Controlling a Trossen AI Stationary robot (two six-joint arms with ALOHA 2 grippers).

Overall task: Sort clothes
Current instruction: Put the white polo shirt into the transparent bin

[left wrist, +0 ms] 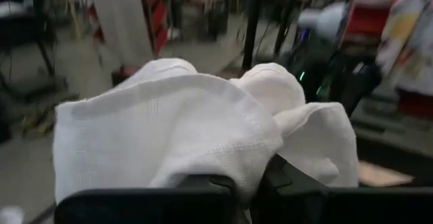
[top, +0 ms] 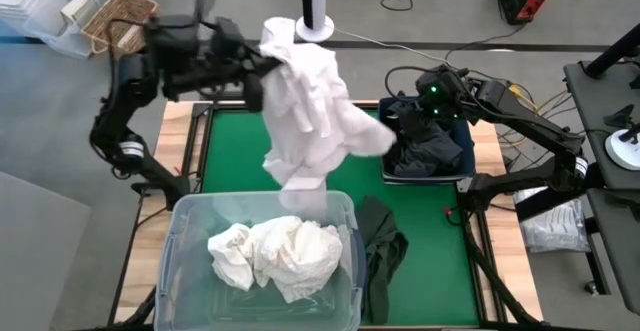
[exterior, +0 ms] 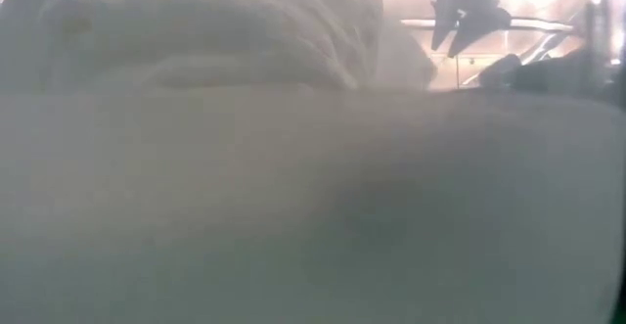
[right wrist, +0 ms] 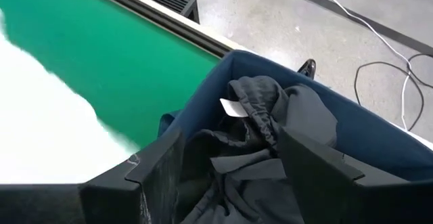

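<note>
My left gripper (top: 262,71) is raised over the table's far left and is shut on a white garment (top: 305,121), which also fills the left wrist view (left wrist: 176,122). A clear plastic tub (top: 180,221) at the near edge holds more white clothes (top: 275,256). A dark olive garment (top: 382,246) lies on the green mat beside the tub's right wall. My right gripper (right wrist: 237,176) stands open above the dark blue bin (top: 385,161) at the right. The bin holds dark clothes (right wrist: 270,122), and the gripper touches nothing. My left gripper pinches a bunched upper part of the white garment (left wrist: 233,160) between its two fingers (left wrist: 203,187). The folds billow over the fingers and hide the place of contact. The fingers point about level toward the table's right. The garment hangs slack below, its lower end (top: 298,186) over the tub's far rim.
The green mat (top: 235,151) lies bare between the tub and the far edge. A wicker basket (top: 115,21) and white bins stand on the floor beyond the far left corner. The low view is almost wholly filled by the tub's cloudy wall (exterior: 293,197).
</note>
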